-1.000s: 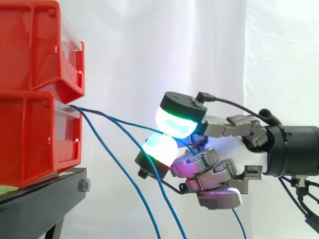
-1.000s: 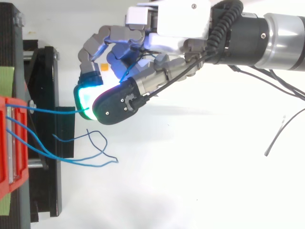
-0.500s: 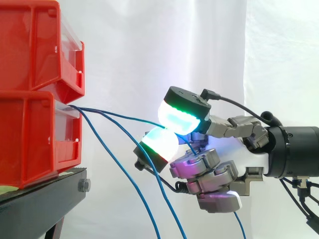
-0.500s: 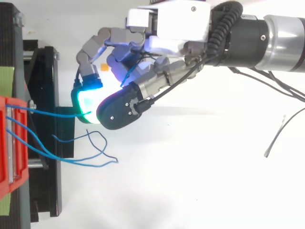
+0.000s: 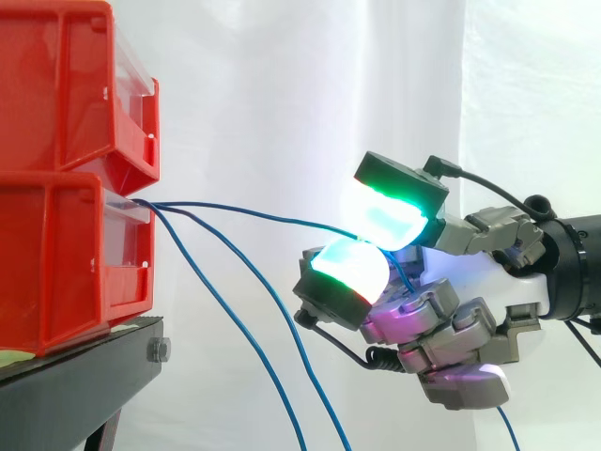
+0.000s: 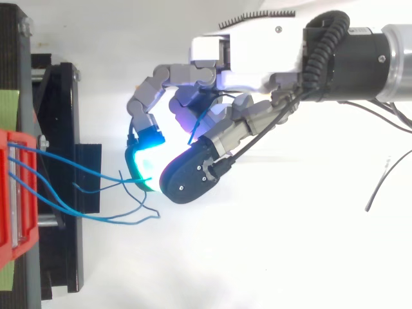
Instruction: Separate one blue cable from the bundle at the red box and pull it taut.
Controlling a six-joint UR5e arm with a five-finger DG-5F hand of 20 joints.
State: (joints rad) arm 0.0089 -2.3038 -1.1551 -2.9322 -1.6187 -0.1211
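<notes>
Two stacked red plastic bins (image 5: 66, 188) sit on a black stand (image 5: 84, 376) at the left of the side view. Right of them, the robot's hand (image 5: 479, 277) pinches one thin blue cable (image 5: 254, 212) between its thumb and a curled finger, green-glowing pads (image 5: 352, 268) closed on it. That cable runs almost straight from the lower bin's front; two other blue cables (image 6: 119, 221) sag below.
</notes>
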